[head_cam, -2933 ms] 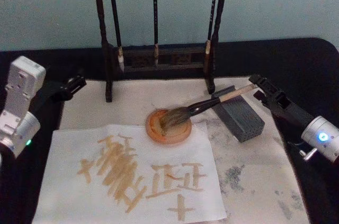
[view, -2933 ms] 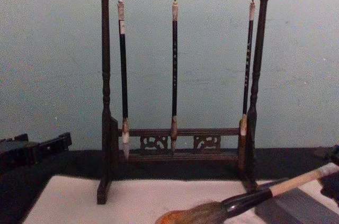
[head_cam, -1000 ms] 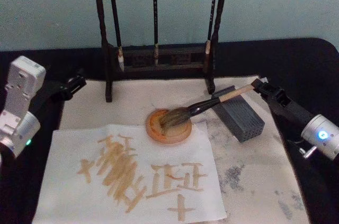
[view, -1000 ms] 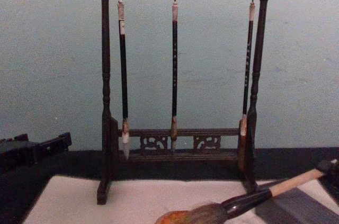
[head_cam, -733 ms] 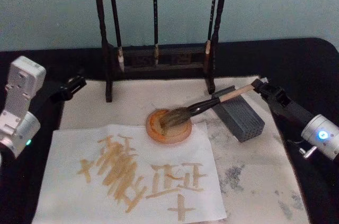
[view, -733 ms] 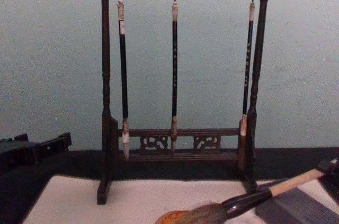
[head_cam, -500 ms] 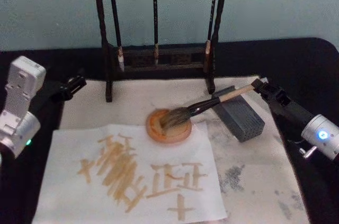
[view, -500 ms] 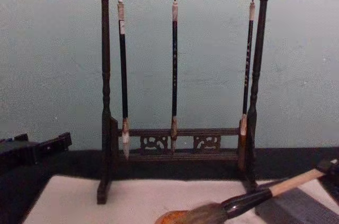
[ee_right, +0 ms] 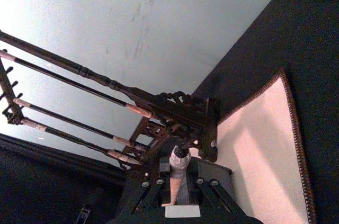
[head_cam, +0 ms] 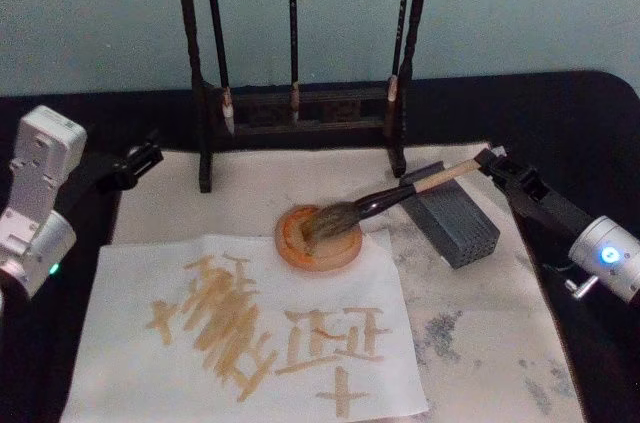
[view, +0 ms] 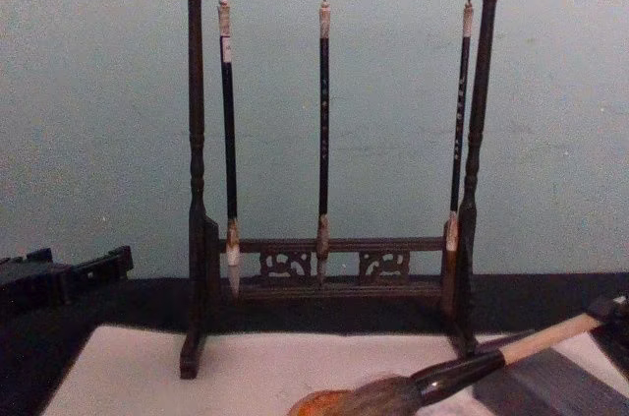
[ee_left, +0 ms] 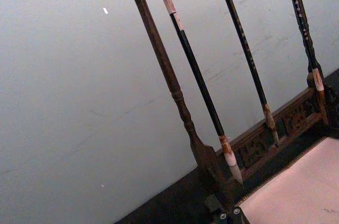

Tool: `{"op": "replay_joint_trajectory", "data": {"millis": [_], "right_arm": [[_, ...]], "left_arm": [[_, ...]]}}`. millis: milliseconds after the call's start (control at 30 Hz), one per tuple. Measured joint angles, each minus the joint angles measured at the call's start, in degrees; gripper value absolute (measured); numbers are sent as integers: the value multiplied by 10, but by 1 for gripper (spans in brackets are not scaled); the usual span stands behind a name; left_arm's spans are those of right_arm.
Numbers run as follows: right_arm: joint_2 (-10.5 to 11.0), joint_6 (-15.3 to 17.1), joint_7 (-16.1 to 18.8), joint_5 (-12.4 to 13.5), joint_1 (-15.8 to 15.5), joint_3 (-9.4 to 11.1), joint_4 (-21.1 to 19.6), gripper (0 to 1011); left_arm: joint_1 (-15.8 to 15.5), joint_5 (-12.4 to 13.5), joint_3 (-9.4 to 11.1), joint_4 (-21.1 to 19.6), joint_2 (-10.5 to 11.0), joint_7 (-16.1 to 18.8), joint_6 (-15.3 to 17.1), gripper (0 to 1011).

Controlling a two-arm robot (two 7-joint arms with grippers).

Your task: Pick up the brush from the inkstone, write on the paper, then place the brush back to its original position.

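Tan-handled and bushy at the head, the brush [head_cam: 385,200] lay at a slant with its grey-brown bristles resting in the round orange-brown inkstone [head_cam: 296,251]. The middle of its handle was propped on the upper edge of a grey block [head_cam: 460,228] just to the right of the inkstone.

The right gripper [head_cam: 492,161] was at the far end of that handle, low over the right rear of the mat. Its jaws were closed on it and stood one on either side of the handle tip. From the wrist camera the handle was visible between them, and the jaws were clamped on the brush.

The left gripper [head_cam: 145,156] was parked at the left edge of the worktop [head_cam: 560,123], well apart from the brush. Its jaws were wide open and held nothing.

The paper [head_cam: 130,343] lay flat at the front left of the off-white felt mat [head_cam: 480,343]. Its far right corner touched the inkstone, and it bore several tan brush strokes. Grey stains marked the mat to the right of the sheet.

Behind the inkstone stood a dark wooden rack [head_cam: 300,108] with three slim brushes [view: 323,121] hanging from its top bar.
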Motion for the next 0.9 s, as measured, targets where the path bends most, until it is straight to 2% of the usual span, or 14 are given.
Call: {"op": "replay_joint_trajectory", "data": {"millis": [267, 567, 733, 900], "right_arm": [[1, 0, 0, 1, 0, -1, 0, 177], [11, -10, -2, 18, -11, -4, -20, 176], [32, -37, -8, 7, -28, -13, -76, 176], [47, -50, -9, 5, -41, -15, -117, 176]], "left_arm": [[0, 0, 0, 0, 0, 0, 0, 1002], [0, 0, 0, 0, 0, 0, 0, 1002], [0, 0, 0, 0, 0, 0, 0, 1002], [0, 0, 0, 0, 0, 0, 0, 1002]]}}
